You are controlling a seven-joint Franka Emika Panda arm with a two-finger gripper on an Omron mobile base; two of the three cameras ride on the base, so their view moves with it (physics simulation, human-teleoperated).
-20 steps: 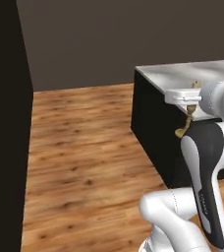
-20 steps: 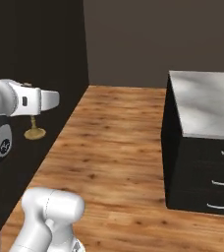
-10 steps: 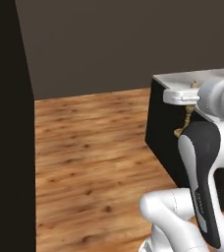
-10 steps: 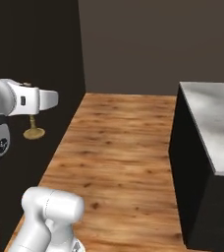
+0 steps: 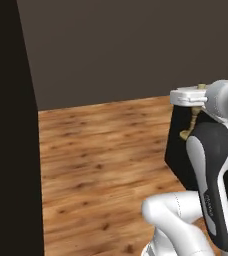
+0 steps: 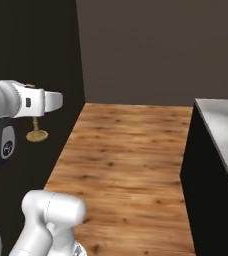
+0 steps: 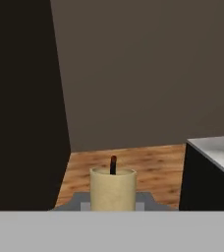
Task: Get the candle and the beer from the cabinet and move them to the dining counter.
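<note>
White two-finger gripper (image 5: 192, 106) nearly closed, clamped on the small slim tan-gold candlestick with flared base (image 5: 190, 127); candle hangs below the hand, held up in the air over the wood plank floor (image 5: 106, 150), flared base lowest. From the right side the same candle (image 6: 36, 131) sits under the white hand, in front of the tall dark panel (image 6: 31, 55). Wrist camera: cream candle top with dark wick (image 7: 113, 187) right at the fingers. Black-sided counter with grey marble top (image 6: 221, 130) stands off to the right, well apart from the candle. Grey-brown wall (image 6: 156, 50) behind.
</note>
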